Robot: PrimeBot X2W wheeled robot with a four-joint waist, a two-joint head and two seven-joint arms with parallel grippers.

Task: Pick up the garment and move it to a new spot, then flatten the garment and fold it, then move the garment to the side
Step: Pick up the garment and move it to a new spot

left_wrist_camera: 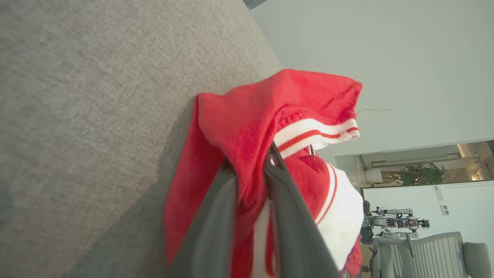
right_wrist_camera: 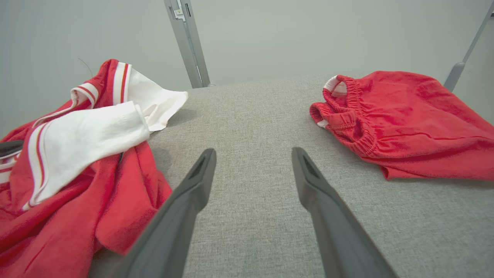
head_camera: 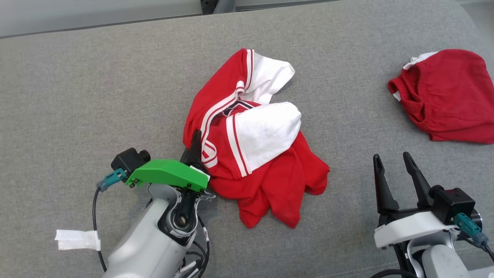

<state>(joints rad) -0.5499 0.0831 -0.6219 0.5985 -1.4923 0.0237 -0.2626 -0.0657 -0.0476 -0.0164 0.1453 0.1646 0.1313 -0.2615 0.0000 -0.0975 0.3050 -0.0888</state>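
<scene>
The left end effector has its two dark fingers drawn close on a fold of the red part of the garment; in the left wrist view the cloth is bunched between them and drapes over their tips. The grip sits at the garment's left edge, near a white-and-red striped band. The garment, a red top with white sleeves and striped trim, lies crumpled in a heap near the middle of the grey fabric surface, one white sleeve folded over its top and another pointing toward the far edge. The right end effector is low on the right with its fingers spread wide and nothing between them, above bare surface just right of the garment's red hem. Beyond it, well apart from the garment, a pair of red shorts with an elastic waistband lies at the surface's far right.
</scene>
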